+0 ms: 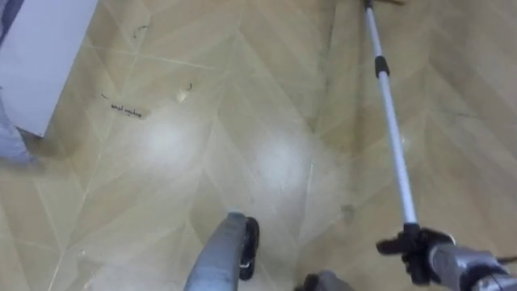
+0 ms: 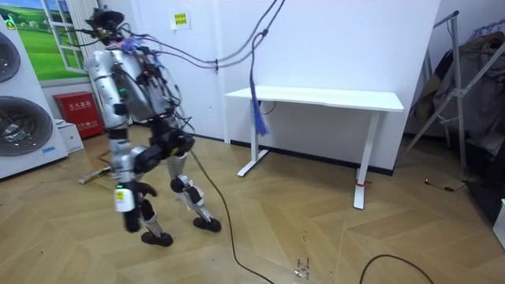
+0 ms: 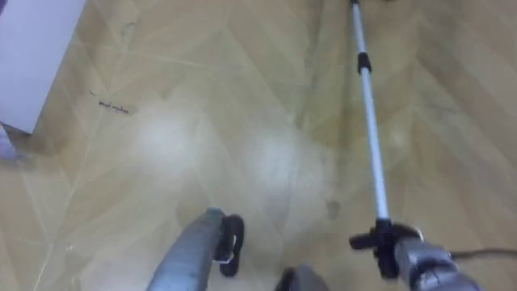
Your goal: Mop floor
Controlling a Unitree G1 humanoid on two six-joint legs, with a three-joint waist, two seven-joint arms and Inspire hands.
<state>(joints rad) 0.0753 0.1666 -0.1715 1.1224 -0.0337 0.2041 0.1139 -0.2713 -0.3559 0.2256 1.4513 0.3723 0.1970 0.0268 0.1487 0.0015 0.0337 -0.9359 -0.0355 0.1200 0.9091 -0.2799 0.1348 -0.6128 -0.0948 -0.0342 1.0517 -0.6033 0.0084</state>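
A long silver mop pole (image 1: 392, 121) runs from the top of the eye views down to my right hand (image 1: 420, 249), which is shut round its lower end at the bottom right. The pole has a dark collar (image 1: 381, 65) partway up. Its far end reaches the top edge, where the mop head is cut off. In the room view the mop (image 2: 95, 177) lies low on the floor at the room view's left of the robot. My left leg and black foot show at the bottom middle, apart from the pole.
A flat white surface shows at the upper left. Small scraps (image 1: 128, 109) lie on the wooden floor beside it. The room view shows washing machines (image 2: 20, 118), a red box (image 2: 77, 110), a white table (image 2: 316, 99), a floor cable (image 2: 237, 252) and a clothes rack (image 2: 465, 71).
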